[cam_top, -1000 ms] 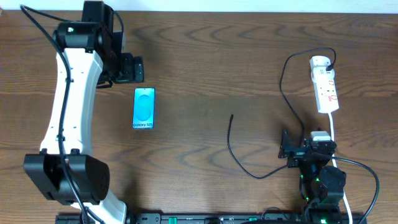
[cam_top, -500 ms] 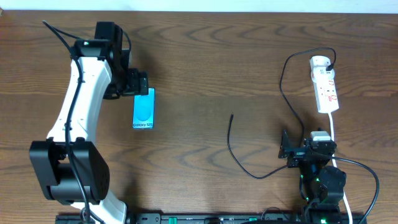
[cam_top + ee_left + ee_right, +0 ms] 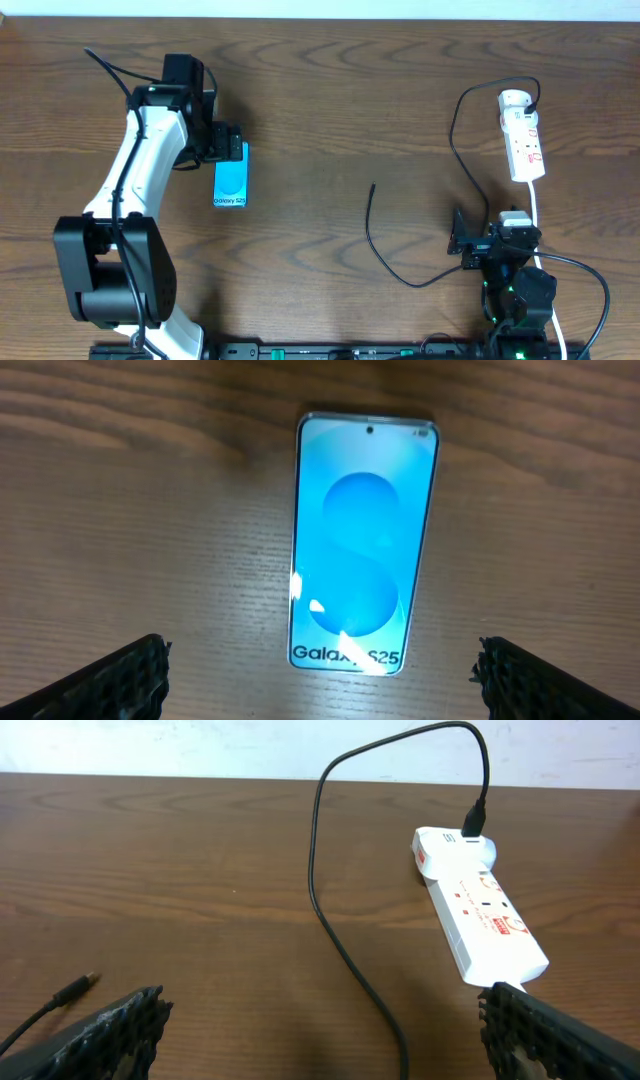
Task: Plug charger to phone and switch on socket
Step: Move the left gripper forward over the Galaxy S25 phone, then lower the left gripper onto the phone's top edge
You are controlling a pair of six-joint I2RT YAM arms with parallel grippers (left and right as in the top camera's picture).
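Observation:
The phone (image 3: pixel 231 178) lies flat on the table, teal screen up, "Galaxy" text at its near end; it is centred in the left wrist view (image 3: pixel 363 545). My left gripper (image 3: pixel 226 143) is open and hovers over the phone's far end, fingers wide on either side (image 3: pixel 320 680). The white socket strip (image 3: pixel 523 135) lies at the far right, also in the right wrist view (image 3: pixel 480 910). The charger cable (image 3: pixel 455 150) is plugged into its far end (image 3: pixel 478 818) and loops to a loose tip (image 3: pixel 373 186), seen in the right wrist view (image 3: pixel 82 982). My right gripper (image 3: pixel 458 240) is open and empty (image 3: pixel 320 1040).
The strip's thick white cord (image 3: pixel 536 215) runs toward the right arm base (image 3: pixel 515 290). The left arm (image 3: pixel 125 190) stretches along the left side. Bare wooden table (image 3: pixel 320 120) lies between the phone and the cable.
My left gripper has moved right and toward the phone, from beside its far left corner to over its far end. The right arm, cable and strip have not moved.

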